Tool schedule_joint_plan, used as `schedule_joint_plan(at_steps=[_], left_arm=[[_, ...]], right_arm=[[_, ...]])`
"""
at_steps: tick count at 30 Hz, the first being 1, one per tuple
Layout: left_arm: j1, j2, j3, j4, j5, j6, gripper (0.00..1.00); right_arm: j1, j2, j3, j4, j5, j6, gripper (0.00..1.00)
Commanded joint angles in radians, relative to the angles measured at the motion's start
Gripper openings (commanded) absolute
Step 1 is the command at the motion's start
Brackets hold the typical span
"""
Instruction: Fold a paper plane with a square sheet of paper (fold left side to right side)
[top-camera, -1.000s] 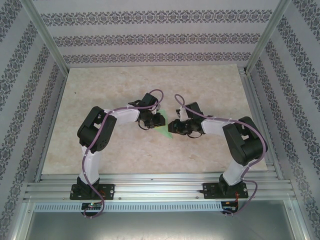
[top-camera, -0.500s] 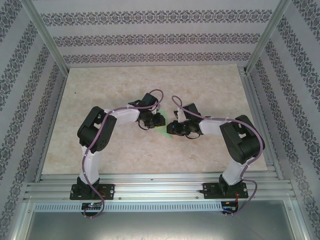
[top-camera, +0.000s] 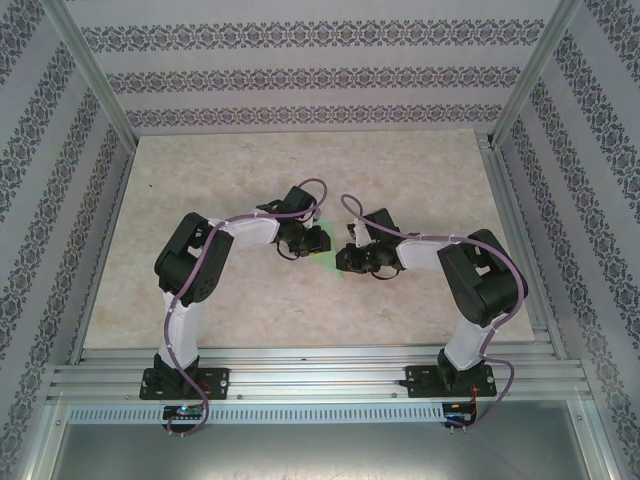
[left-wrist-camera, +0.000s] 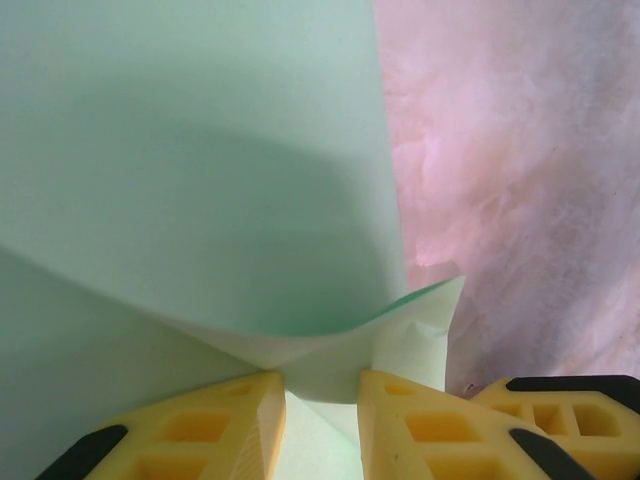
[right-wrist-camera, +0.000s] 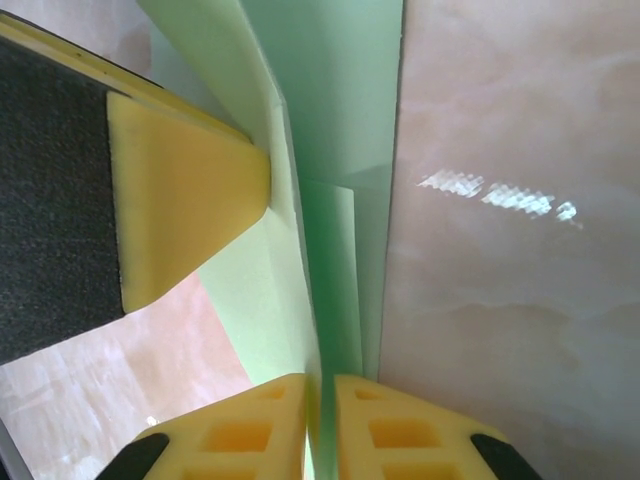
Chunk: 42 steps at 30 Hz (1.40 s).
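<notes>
Plain unmarked mint paper plane, left hand part open at it, right hand closing on it

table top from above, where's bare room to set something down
The table is bare along the far wall, down the left side and in the right far corner. The centre is crowded: both arms meet over the green paper.
</notes>
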Motion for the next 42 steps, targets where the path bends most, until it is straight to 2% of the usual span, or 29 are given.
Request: schedule_joint_plan(at_steps=[1,11,21,25,30,42], left_arm=[[-0.010,0.073,-0.020,-0.066,-0.099,0.011,0.30],[-0.006,0.041,-0.027,-0.062,-0.094,0.020,0.30],[0.037,-0.164,-0.042,-0.079,-0.066,0.059,0.33],[0.029,-0.206,-0.081,-0.011,0.026,0.051,0.27],[-0.019,-0.150,-0.106,0.126,0.150,-0.001,0.22],[-0.043,-0.021,-0.035,0.130,0.116,-0.007,0.20]], right_arm=[[-0.016,0.026,-0.004,-0.022,0.008,-0.021,0.11],[-0.038,0.064,-0.006,-0.027,-0.014,-0.036,0.08],[-0.038,0.085,-0.025,-0.032,-0.011,-0.045,0.08],[-0.039,0.085,-0.025,-0.029,-0.012,-0.043,0.08],[-0.038,0.089,-0.018,-0.028,-0.014,-0.040,0.08],[-0.035,0.088,-0.013,-0.049,-0.006,-0.043,0.08]])
